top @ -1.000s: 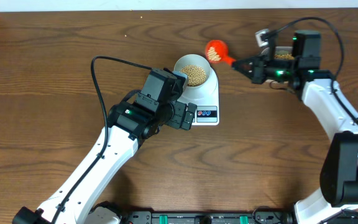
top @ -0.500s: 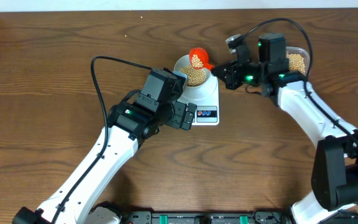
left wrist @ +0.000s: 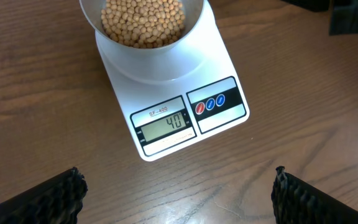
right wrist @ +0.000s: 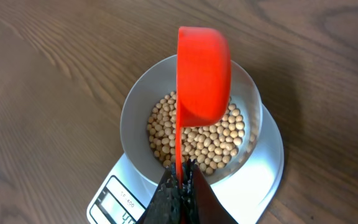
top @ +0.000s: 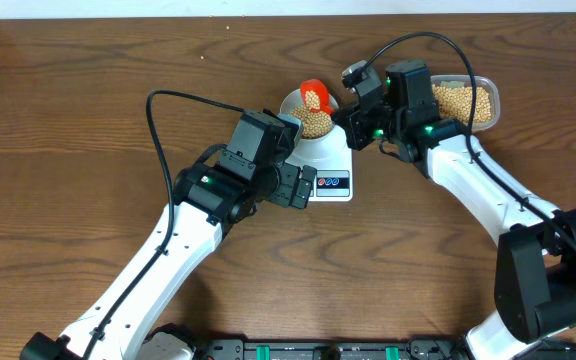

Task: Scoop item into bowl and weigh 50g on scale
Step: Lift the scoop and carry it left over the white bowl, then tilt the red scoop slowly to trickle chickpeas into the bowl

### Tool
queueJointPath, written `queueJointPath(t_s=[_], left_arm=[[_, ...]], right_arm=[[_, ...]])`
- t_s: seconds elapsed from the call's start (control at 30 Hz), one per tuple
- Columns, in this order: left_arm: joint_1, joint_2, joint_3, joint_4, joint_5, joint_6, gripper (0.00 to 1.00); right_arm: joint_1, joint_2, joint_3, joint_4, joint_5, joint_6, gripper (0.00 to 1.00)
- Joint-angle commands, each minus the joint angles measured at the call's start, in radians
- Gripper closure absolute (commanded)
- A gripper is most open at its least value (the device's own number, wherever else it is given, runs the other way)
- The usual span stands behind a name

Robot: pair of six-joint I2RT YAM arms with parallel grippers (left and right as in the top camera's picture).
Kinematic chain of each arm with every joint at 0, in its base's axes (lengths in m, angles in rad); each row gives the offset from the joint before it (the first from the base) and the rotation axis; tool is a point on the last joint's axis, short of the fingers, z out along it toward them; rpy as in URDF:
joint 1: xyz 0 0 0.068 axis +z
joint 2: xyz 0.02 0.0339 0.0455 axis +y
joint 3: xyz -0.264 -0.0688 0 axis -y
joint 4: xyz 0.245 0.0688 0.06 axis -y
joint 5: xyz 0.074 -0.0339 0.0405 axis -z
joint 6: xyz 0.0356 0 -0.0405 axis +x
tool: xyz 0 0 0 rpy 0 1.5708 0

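The pale bowl (top: pixel 292 103) stands on the white scale (top: pixel 336 158) and holds tan beans (top: pixel 315 122). My right gripper (top: pixel 354 113) is shut on the handle of an orange-red scoop (top: pixel 313 95), which hangs over the bowl's far rim with beans in it. In the right wrist view the scoop (right wrist: pixel 204 71) is turned on its side above the beans (right wrist: pixel 197 140), its thin handle pinched in the right gripper (right wrist: pixel 180 178). In the left wrist view the left gripper (left wrist: pixel 178 190) is open over bare wood, just in front of the scale (left wrist: pixel 225 62), whose display (left wrist: pixel 166 124) reads 40.
A clear plastic tub (top: pixel 491 95) with more beans (top: pixel 458 100) sits at the back right, behind my right arm. My left arm crosses the table from the front left, its black cable looping above it. Brown wood lies all around the scale.
My right arm has swung left from beside the tub, carrying the loaded scoop over the bowl. The left arm and the scale have not moved.
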Motion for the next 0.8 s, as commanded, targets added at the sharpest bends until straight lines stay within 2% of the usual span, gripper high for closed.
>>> queueJointPath(t_s=[0.0, 0.37, 0.77], left_arm=[[-0.002, 0.006, -0.008, -0.004, -0.006, -0.002, 0.02], [-0.002, 0.006, -0.008, -0.004, -0.006, -0.002, 0.03], [-0.002, 0.006, -0.008, -0.004, -0.006, -0.002, 0.02]], right_arm=[[0.014, -0.003, 0.016, -0.001, 0.023, -0.057, 0.99], [0.038, -0.01, 0.022, -0.001, 0.055, -0.13, 0.99], [0.039, -0.041, 0.022, -0.002, 0.055, -0.143, 0.98]])
